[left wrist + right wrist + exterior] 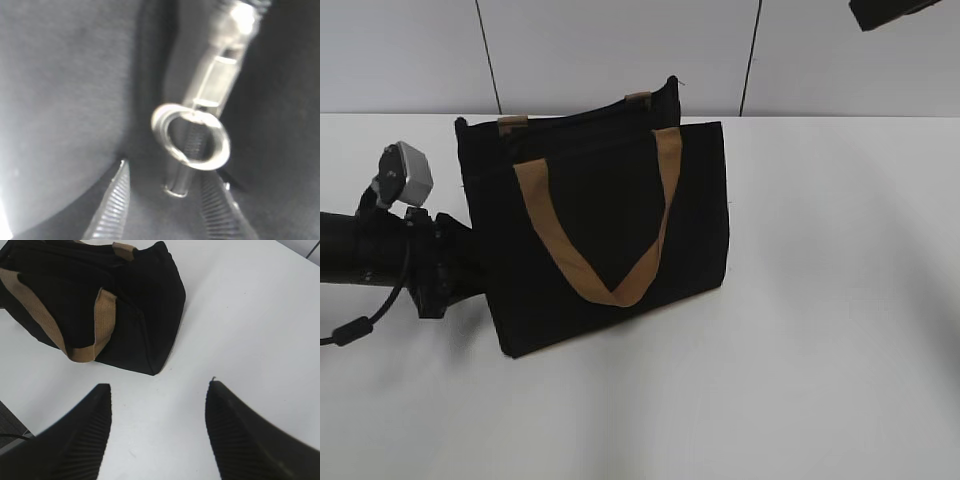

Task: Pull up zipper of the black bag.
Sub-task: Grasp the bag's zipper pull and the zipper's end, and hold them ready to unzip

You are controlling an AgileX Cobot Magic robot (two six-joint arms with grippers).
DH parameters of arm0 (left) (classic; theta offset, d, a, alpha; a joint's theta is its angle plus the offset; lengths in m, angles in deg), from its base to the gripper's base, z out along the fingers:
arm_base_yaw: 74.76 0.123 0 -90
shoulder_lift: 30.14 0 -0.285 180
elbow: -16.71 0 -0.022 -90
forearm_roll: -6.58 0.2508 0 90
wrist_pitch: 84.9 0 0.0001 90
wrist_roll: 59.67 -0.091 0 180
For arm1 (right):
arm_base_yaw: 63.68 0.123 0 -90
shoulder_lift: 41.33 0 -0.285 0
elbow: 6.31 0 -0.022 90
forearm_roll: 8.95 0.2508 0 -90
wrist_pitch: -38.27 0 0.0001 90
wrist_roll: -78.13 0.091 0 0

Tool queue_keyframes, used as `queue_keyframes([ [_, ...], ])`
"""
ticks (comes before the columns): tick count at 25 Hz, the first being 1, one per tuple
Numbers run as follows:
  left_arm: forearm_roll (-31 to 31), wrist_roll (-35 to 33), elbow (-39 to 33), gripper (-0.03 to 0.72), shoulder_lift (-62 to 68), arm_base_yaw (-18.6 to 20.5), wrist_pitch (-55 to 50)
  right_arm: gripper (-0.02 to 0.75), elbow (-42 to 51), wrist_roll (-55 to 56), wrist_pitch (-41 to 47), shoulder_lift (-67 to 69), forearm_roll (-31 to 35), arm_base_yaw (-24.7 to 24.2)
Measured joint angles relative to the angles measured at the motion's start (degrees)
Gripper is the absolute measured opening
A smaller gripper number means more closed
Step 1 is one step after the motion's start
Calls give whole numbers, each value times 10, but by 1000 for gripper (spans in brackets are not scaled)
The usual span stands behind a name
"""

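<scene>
Although my left gripper (167,200) sits with its jaws parted around the zipper (212,90)'s silver ring pull (191,140) at the black bag (600,220)'s left end, nothing is grasped; the pull remains ahead. My right gripper (157,430) hangs released, well apart.

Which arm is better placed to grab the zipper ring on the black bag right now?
Left. Its gripper is open right at the zipper's silver ring pull, a ribbed finger on either side just below it. The right gripper is also open but hangs above bare table, off the black bag.
</scene>
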Motion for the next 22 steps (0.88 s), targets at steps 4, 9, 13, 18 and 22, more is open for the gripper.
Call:
queue_keyframes([
  [4,3,58,11,363,0,1,-3,450,0,0,1,0,0,0],
  [9,4,96,34,360,0,5,5,417,0,0,1,0,0,0],
  [13,4,99,35,355,0,5,32,400,0,0,3,0,0,0],
  [18,3,100,35,265,0,5,51,397,0,0,3,0,0,0],
  [22,3,100,36,73,0,5,48,397,0,1,3,0,0,0],
])
